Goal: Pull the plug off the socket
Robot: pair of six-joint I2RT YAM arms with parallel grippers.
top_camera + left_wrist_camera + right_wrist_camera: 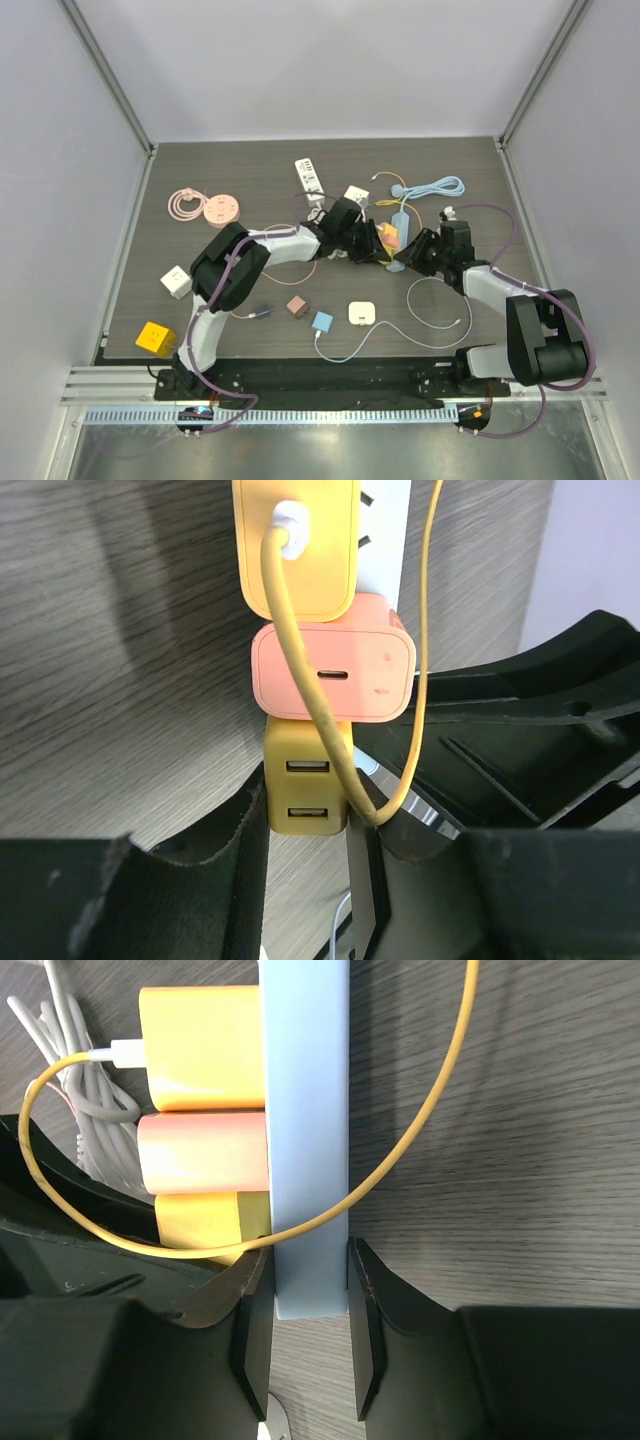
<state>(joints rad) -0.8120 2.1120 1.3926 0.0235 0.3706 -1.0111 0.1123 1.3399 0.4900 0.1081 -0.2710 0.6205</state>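
Observation:
A light blue socket strip (308,1110) lies at the table's middle (398,243) with three plugs in a row on it: a yellow one (200,1045) with a yellow cable, a pink one (332,670), and a mustard plug with two USB ports (306,790). My left gripper (305,825) is shut on the mustard plug, one finger on each side. My right gripper (310,1310) is shut on the near end of the socket strip. In the top view both grippers (365,240) (412,252) meet at the strip from either side.
A white power strip (310,178), a pink round socket (218,210) and a coiled blue cable (435,188) lie at the back. A white cube (176,282), yellow cube (155,338), brown cube (297,306), blue charger (322,321) and white charger (361,313) sit nearer.

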